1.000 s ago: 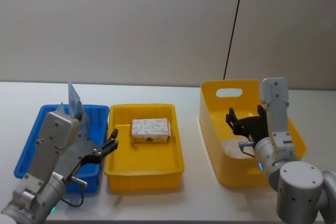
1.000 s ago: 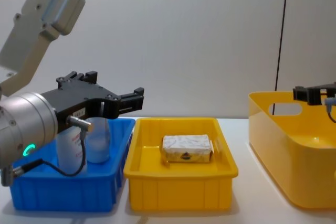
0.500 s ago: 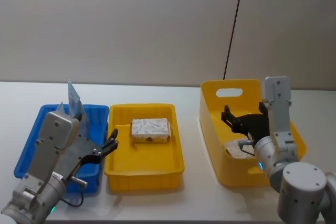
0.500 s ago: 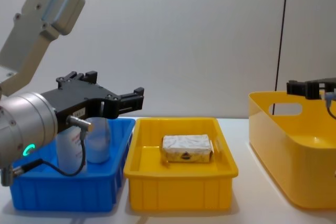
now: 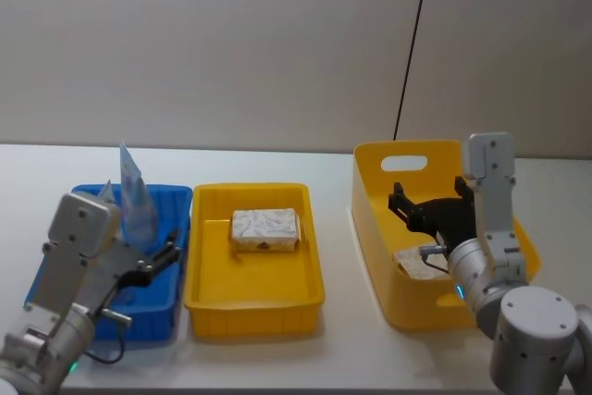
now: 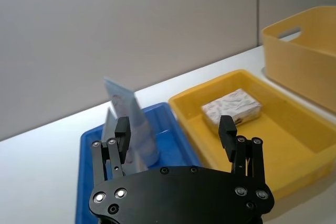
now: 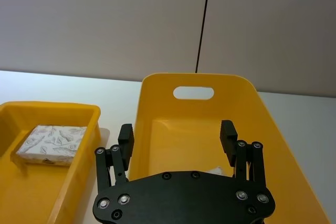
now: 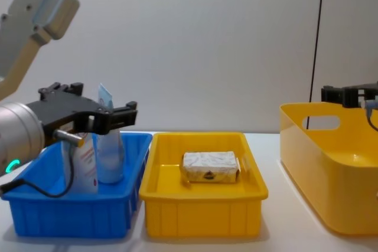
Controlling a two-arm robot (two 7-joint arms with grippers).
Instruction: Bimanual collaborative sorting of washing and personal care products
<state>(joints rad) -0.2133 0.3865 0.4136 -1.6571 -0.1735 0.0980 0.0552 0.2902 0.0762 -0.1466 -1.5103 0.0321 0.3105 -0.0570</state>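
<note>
Head view first. I have the left gripper [image 5: 159, 259] over the near part of the blue tray [image 5: 178, 205], its fingers spread and empty. Two pale-blue tubes [image 5: 132, 193] stand in that tray, long axis up and down, flat crimped ends pointing up. The wrapped bar [image 5: 265, 229] lies flat in the far half of the yellow tray [image 5: 250, 279], its long axis running left to right. My right gripper [image 5: 425, 208] hangs over the yellow basket [image 5: 370, 191], fingers released. The whitish pouch [image 5: 412, 264] lies on the basket floor below it. Everything sits on the white bench [image 5: 333, 358].

Through the left wrist view I see the fingers apart with nothing between them. The tubes rise beyond them, leaning slightly.

The right wrist view gives me wide, empty fingers above the basket floor, with a scrap of the pouch just past the gripper body.

From the chest view both tubes rest on their caps, and the nearer tube with red print [image 8: 87, 157] is upright beside its neighbour. The left fingers sit level with the tubes' upper halves, the right fingers just above the basket rim.
</note>
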